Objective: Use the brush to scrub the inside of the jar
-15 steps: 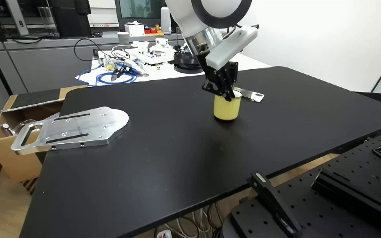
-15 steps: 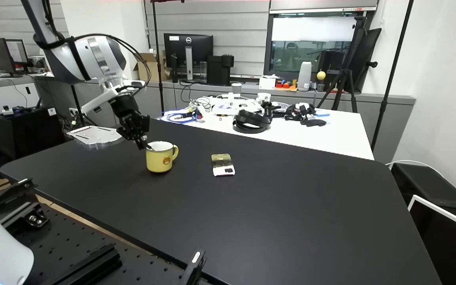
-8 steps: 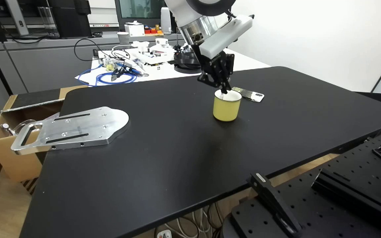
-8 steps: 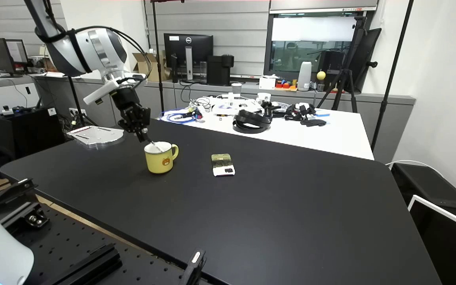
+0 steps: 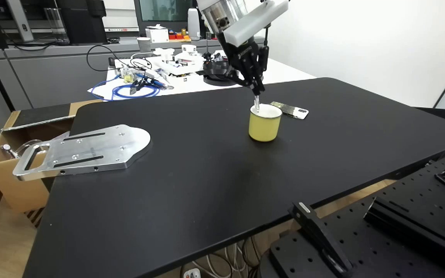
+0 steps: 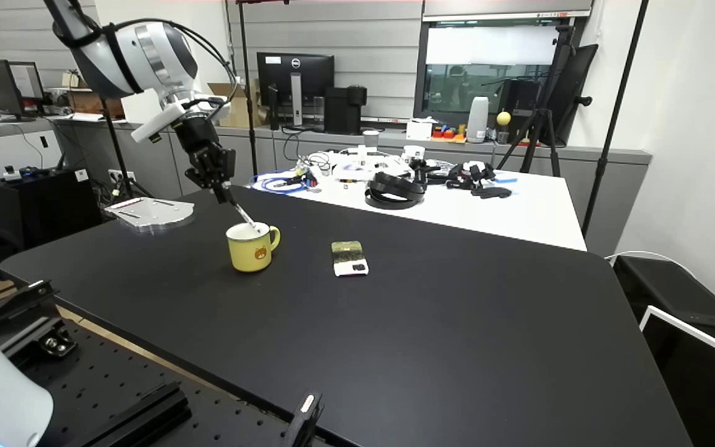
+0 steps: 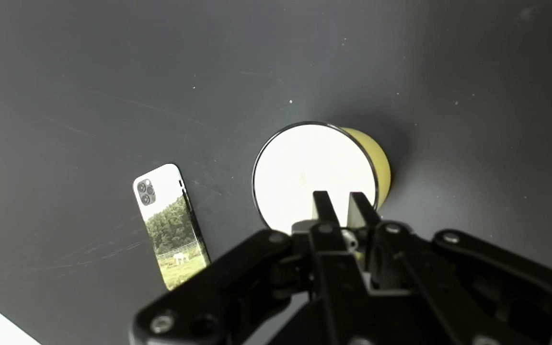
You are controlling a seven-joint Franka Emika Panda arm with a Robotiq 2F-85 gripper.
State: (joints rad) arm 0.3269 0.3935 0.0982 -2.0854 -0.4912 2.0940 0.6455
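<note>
Under my black gripper (image 7: 340, 203), pinching the thin whitish brush (image 5: 257, 103), the round yellow jar (image 6: 250, 253) may tip if pushed.

The pale brush (image 6: 246, 216) slants into the upright yellow jar (image 6: 247, 254).

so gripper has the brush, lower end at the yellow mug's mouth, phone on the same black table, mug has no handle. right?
Wrong on the last point: the yellow mug does have a handle; an exterior view shows it. The rest holds: the gripper has the brush, lower end at the mug's mouth, phone on the same black table.
</note>
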